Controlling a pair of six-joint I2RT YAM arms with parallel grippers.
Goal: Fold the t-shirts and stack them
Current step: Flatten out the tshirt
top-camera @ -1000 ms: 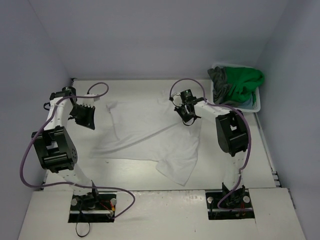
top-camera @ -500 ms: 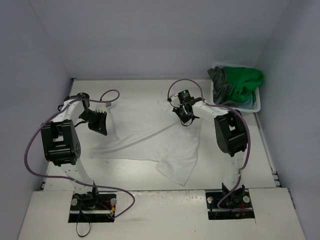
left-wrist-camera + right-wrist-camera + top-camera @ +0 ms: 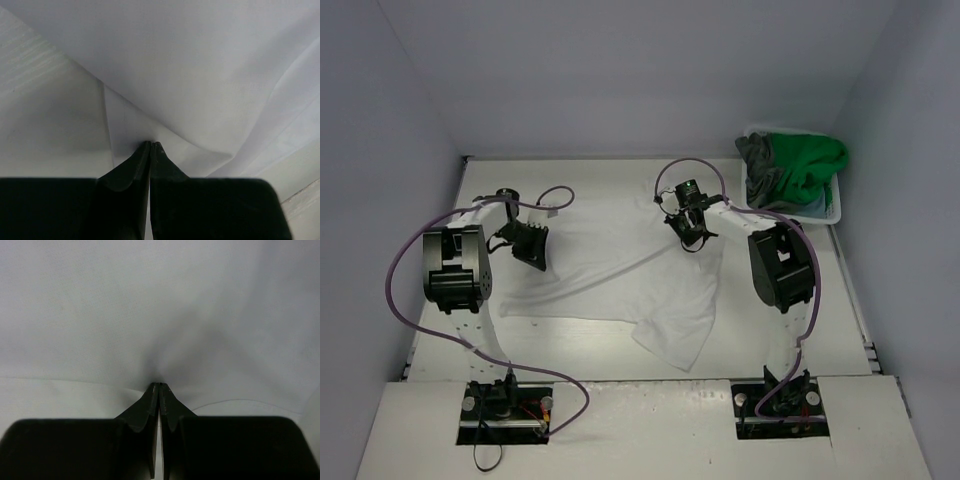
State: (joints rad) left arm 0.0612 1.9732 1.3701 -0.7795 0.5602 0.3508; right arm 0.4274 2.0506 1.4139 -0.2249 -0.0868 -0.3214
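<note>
Currently: white t-shirt (image 3: 620, 275) spread left of basket (image 3: 836, 212); other t-shirts (image 3: 808, 162) heaped inside basket. Left gripper (image 3: 151, 145) is shut but empty at its cloth and right gripper (image 3: 159, 385) pinches it, the right nearer the basket. Step: first fold, likely; next needs the left gripper to open and grasp the cloth.

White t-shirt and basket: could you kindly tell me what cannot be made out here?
- Top view: basket contents beneath the green shirt and dark grey shirt.
- Left wrist view: the part of the white t-shirt beneath the left gripper; its jaws cover it.
- Right wrist view: how much white t-shirt the right gripper pinches; cloth blurred.
</note>
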